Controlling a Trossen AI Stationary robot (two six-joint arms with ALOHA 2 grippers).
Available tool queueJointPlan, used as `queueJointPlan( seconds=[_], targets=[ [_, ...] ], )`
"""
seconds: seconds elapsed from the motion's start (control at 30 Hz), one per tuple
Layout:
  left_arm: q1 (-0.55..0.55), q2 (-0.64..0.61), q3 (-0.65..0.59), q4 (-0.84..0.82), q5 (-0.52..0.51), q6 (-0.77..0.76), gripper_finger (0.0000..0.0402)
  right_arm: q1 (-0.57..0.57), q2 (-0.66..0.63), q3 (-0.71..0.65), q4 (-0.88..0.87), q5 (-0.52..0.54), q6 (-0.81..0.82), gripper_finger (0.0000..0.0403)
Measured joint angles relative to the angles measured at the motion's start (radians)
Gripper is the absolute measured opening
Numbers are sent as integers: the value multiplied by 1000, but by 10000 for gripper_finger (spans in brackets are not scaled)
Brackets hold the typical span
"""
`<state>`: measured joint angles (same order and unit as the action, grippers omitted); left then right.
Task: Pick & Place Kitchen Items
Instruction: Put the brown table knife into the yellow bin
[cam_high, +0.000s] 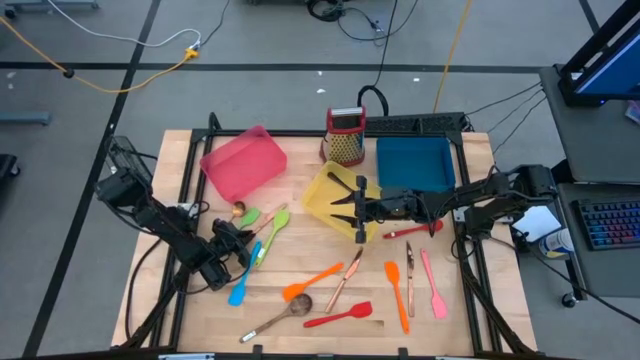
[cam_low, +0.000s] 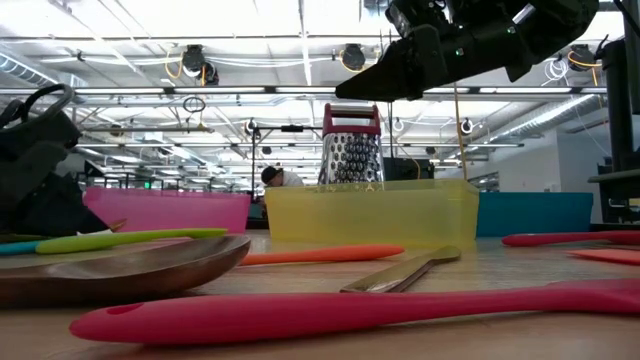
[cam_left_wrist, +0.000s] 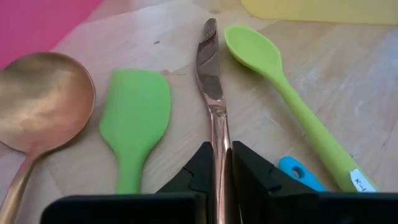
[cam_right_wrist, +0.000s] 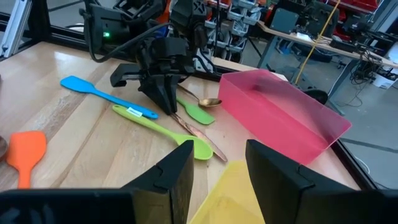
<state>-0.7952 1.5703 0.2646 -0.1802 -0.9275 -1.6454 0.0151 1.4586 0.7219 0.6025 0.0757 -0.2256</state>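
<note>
Wooden tabletop (cam_high: 300, 335), crowded. Your left gripper (cam_left_wrist: 217, 163) had pinched the copper knife (cam_left_wrist: 208, 68) by its handle, the knife flat between green spatula (cam_left_wrist: 134, 118) and green spoon (cam_left_wrist: 273, 68). Right gripper (cam_right_wrist: 216, 165) waited agape over the yellow tray (cam_high: 322, 195). Risk: the thin handle could twist loose on lifting and nudge its neighbours.

A red spatula (cam_low: 330, 310) lay across the foreground, just before a brownish spoon (cam_low: 120, 272). Behind stood a yellow tray (cam_low: 370, 212) and the grater (cam_low: 350, 145).

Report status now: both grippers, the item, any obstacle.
Left gripper shut on copper knife. Right gripper open, over yellow tray. Green spatula, green spoon flank knife.
</note>
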Motion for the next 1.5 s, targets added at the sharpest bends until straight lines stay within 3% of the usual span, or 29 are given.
queueJointPlan(
  seconds=[0.17, 0.37, 0.57, 0.7, 0.8, 0.97, 1.23, 1.5],
  targets=[
    [1, 0, 1, 10, -27, -14, 7, 0, 0, 0, 0, -2, 0, 139],
    [5, 0, 0, 38, -43, 14, 3, 0, 12, 0, 60, -3, 6, 139],
    [5, -1, 1, 59, -35, 43, 5, 0, 156, 34, 242, -110, 39, 139],
    [5, -1, 1, 82, -32, 82, 6, 0, 266, 165, 163, -123, 14, 139],
    [5, -1, 2, 88, -25, 89, 22, -1, 330, 313, 6, -156, -35, 139],
    [5, -1, 2, 87, -14, 92, 89, -29, 428, 515, -271, -160, -66, 139],
    [3, -1, 5, 103, -6, 124, 165, -90, 551, 653, -331, -238, -75, 139],
    [4, -1, 5, 149, -8, 133, 157, -119, 612, 674, -321, -236, -77, 139]
  ],
)
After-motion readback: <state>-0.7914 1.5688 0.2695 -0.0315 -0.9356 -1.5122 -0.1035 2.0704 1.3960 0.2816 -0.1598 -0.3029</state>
